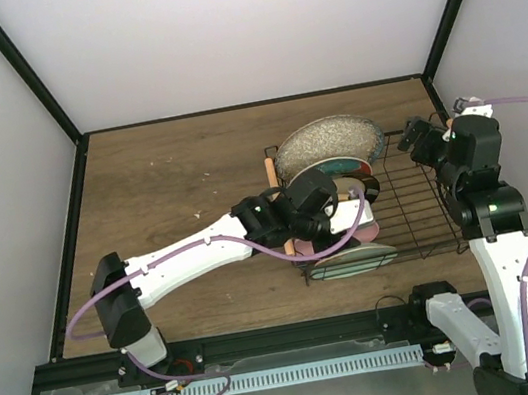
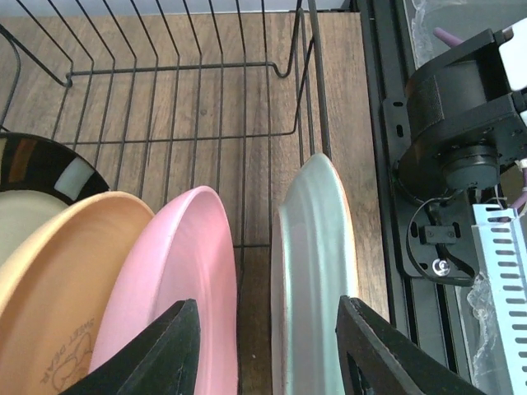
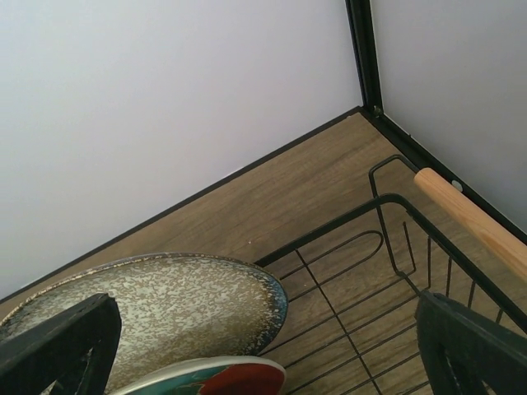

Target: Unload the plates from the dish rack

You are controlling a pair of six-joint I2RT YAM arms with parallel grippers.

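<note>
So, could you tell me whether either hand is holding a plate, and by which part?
Nothing is held. The left hand straddles the pale green plate's upper rim, with a gap on one side; the right hand is open and empty.

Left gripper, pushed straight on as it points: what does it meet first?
Probably the rim of the pale green round plate, standing between its open jaws; the pink plate alongside might be grazed.

The left arm (image 1: pixel 202 248) is covering the middle of the dish rack (image 1: pixel 417 217), hiding most of what is standing there. The left wrist view's bottom edge is cutting off the orange-yellow plate (image 2: pixel 58 288), pink plate (image 2: pixel 177 288) and pale green plate (image 2: pixel 317 280). The orange-yellow plate's print (image 2: pixel 70 370) is blurring past reading. The right wrist view is cropping the grey speckled plate (image 3: pixel 181 304), and the red plate (image 3: pixel 226 380) is showing only a sliver.
</note>
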